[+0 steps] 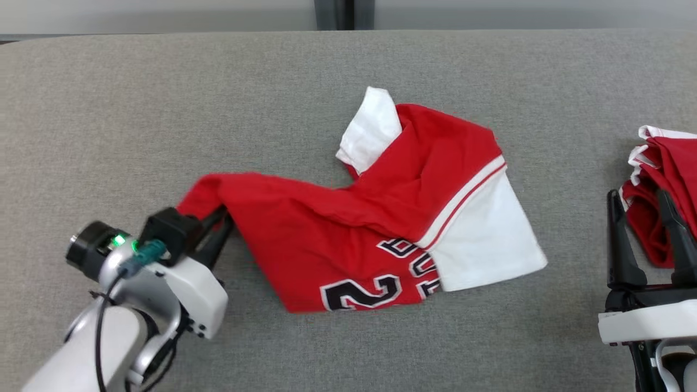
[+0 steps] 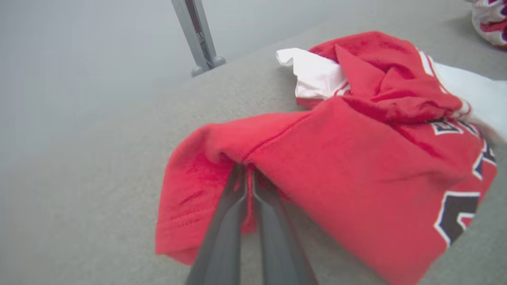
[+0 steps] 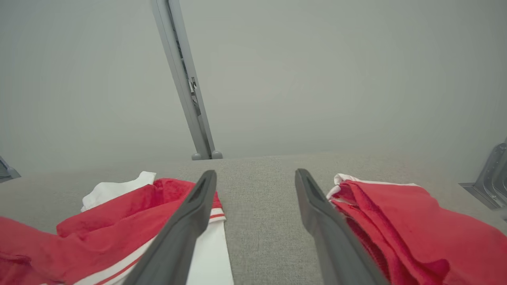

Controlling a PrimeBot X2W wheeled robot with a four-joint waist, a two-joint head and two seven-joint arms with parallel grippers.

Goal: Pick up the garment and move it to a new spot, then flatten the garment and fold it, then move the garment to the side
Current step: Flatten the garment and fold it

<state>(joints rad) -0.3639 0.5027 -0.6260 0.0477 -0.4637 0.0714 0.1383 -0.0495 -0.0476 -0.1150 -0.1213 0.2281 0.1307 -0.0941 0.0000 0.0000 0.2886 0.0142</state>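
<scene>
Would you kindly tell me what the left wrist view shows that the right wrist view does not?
Left wrist view: the left claw shut on a red edge of the garment, plus its dark block lettering. Right wrist view: the right claw open over the bare grey table. Shared: the garment, the grey post and a second red-and-white pile.

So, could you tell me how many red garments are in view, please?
2: the garment lies crumpled at centre, pinched by the left end effector; a red-and-white bundle sits at far right and may hide more.
</scene>
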